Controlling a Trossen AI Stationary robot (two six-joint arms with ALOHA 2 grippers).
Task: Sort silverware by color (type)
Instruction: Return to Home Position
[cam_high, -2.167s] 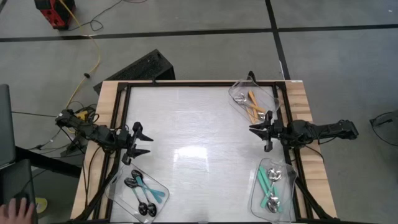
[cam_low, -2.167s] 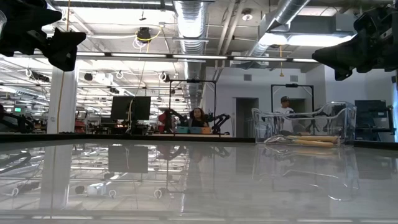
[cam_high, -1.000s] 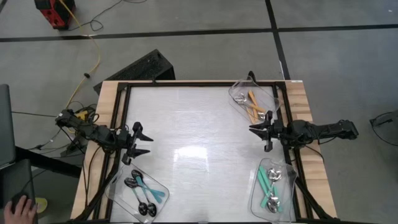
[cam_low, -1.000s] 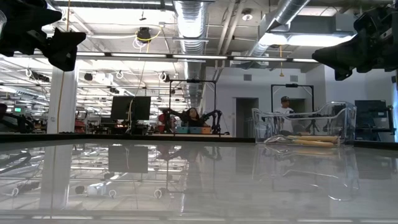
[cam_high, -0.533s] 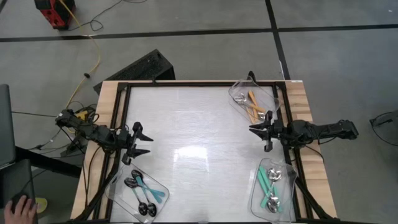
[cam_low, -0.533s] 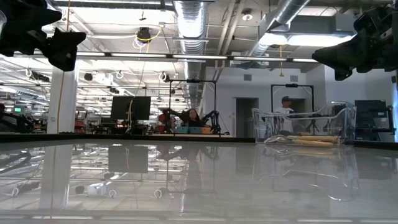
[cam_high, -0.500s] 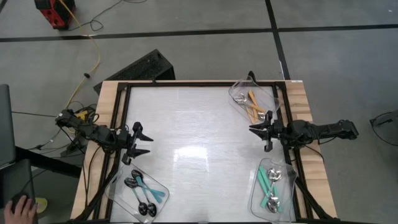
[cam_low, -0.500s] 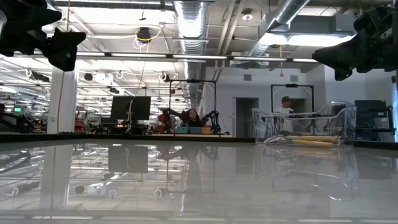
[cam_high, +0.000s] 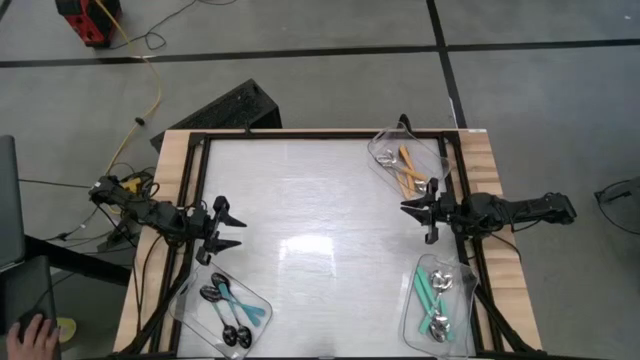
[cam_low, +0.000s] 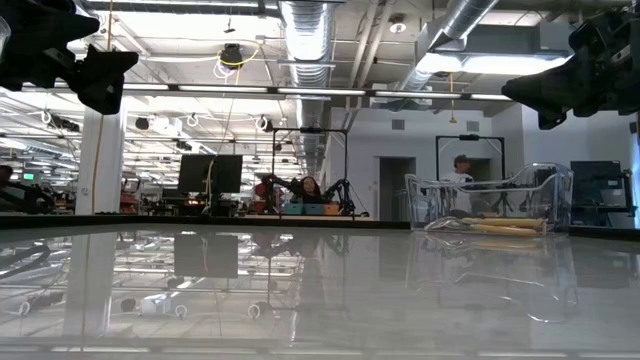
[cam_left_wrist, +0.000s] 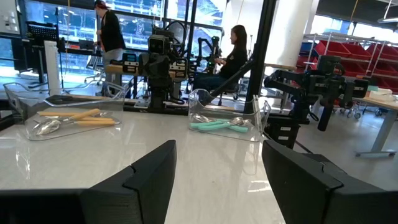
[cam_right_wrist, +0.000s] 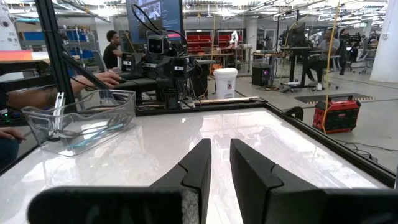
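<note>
Silverware (cam_high: 440, 322) sits sorted: orange-handled spoons (cam_high: 405, 168) upper right, thin blue-handled spoons (cam_high: 228, 305) lower left, teal-handled spoons (cam_high: 430, 292) lower right. Left gripper (cam_high: 236, 231) gapes empty, right gripper (cam_high: 405, 208) pinched on nothing; homing, we would retract both high, off the clear plastic trays (cam_high: 436, 152).

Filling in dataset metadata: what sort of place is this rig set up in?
Most likely a robotics lab in an open industrial hall: bare ducts overhead, another arm rig beside a seated person, and shelves of red bins in the background.
</note>
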